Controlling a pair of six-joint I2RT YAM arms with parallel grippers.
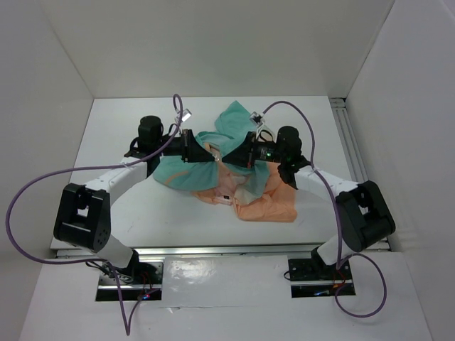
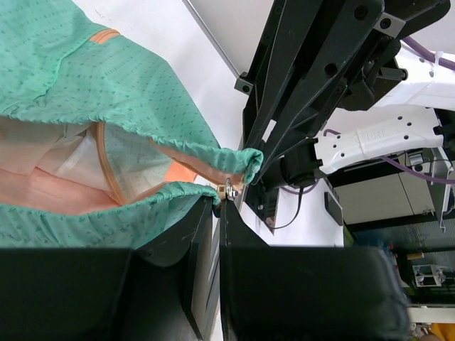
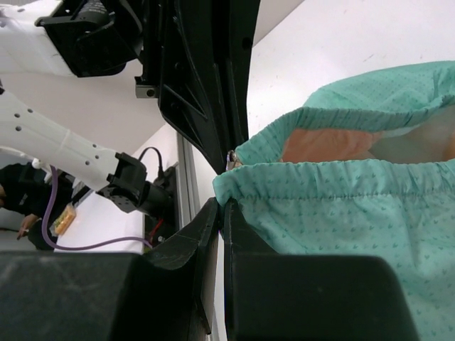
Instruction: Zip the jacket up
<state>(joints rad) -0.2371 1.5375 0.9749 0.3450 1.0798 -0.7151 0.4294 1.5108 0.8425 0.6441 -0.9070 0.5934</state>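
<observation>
The jacket (image 1: 274,202) is lying mid-table, and at its teal hem I am pinching the metal slider (image 2: 227,190) in the closed left gripper (image 2: 219,207) while the right gripper (image 3: 222,211) is clamping hem fabric just beside it, the open front running toward the peach near end.

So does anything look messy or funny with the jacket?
Yes. The jacket lies bunched in a crumpled heap instead of flat. Its front gapes open and shows the peach inside. Both pairs of jaws pinch the gathered teal hem where the two edges come together.
</observation>
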